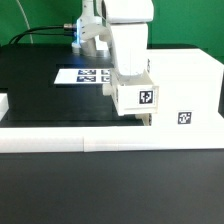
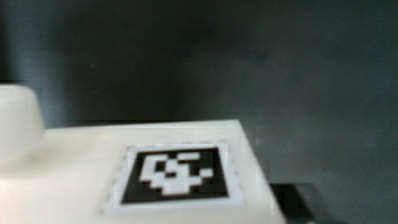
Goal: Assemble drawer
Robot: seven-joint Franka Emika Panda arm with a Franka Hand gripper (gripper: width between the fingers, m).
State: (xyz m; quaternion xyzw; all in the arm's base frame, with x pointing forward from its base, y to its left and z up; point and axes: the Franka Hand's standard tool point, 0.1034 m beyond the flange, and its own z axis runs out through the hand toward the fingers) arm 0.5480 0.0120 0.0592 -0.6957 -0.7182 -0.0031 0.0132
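A small white drawer tray point(image 1: 137, 98) with a black-and-white tag on its face sits under my gripper point(image 1: 128, 84), right against the exterior view's left side of the tall white shell point(image 1: 188, 85). The shell carries its own tag low on its front. The gripper is slightly open and opening in the tray, and the tray hides its fingertips in the exterior view. In the wrist view the tray's tagged white face point(image 2: 178, 176) fills the lower part, with a rounded white knob point(image 2: 15, 125) beside it. One dark fingertip point(image 2: 295, 196) shows at the tray's edge.
The marker board point(image 1: 84, 75) lies flat on the black table behind the arm. The long low white border wall point(image 1: 90, 138) runs along the front. Another white part point(image 1: 4, 106) shows at the exterior view's left edge.
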